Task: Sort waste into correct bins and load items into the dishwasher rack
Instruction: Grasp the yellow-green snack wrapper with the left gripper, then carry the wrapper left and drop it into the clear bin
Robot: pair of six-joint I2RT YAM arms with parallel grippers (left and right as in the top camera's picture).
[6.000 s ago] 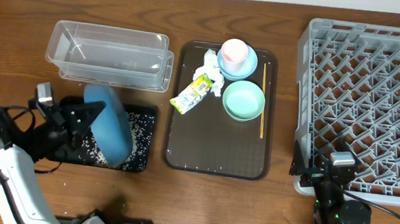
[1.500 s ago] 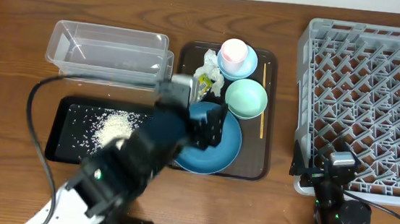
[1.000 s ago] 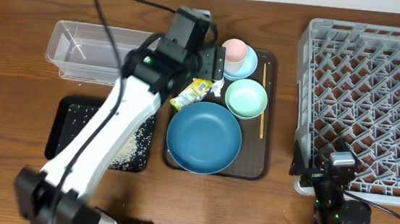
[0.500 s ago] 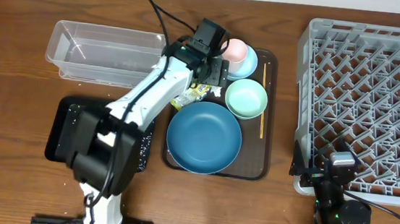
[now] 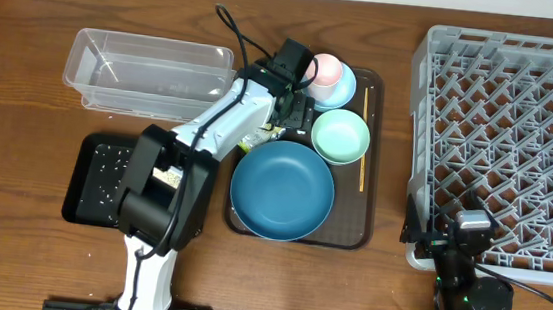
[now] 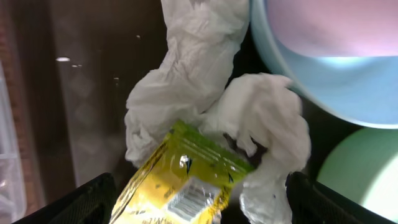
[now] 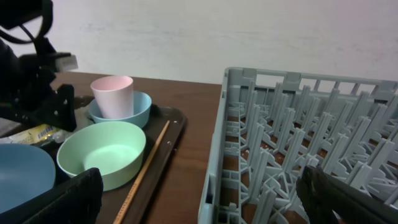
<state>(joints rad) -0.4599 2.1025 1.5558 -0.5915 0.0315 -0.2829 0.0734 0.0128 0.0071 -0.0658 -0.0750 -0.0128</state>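
Left gripper is found low over the far left corner of the dark-brown serving tray, jaws spread wide, nothing pinched. In the wrist view its fingertips frame the crumpled white tissue and the small yellow-green snack wrapper, which lies against the tissue. Contact between fingers and waste cannot be told. Beside the tissue the pale-blue small bowl is seen, the pink cup standing in it. The mint-green bowl sits just nearer, and the thin wooden chopstick lies along the tray's right side.

Changes noted: six seconds back the large blue plate-bowl was held tilted over the shallow black rectangular tray. Now it is set flat on the serving tray's near half, and loose white rice grains are scattered in the black tray. The arm has since been carried across to the tissue — only a slight shift is registered over the last half second. The clear plastic rectangular tub is unmoved, as is the big grey plastic lattice rack. Right gripper is kept parked at the rack's near left corner, fingers wide apart, holding nothing.
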